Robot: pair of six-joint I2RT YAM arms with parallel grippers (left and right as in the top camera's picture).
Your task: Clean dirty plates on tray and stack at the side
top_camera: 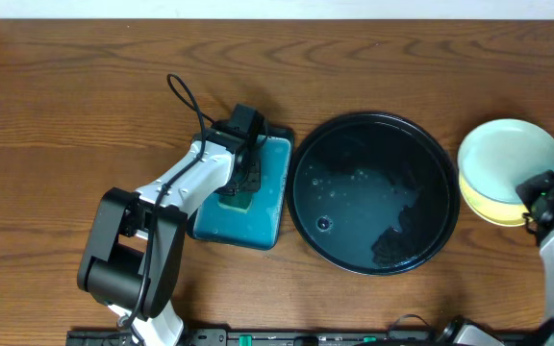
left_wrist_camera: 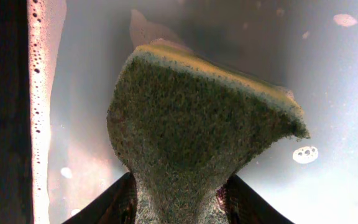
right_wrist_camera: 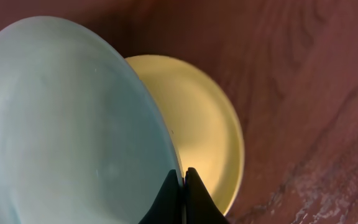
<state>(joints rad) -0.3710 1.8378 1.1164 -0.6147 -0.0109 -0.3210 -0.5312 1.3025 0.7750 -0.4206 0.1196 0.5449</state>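
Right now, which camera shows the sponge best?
The left wrist view: the sponge fills the middle of the frame, pinched by the left gripper. Overhead shows only a sliver under that gripper, over the teal tray. The right wrist view shows none of it.

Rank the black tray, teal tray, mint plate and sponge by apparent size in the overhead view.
1. black tray, clearly largest
2. teal tray, partly covered
3. mint plate, close behind; it is gripped and tilted, so this gap is unsure
4. sponge, mostly hidden
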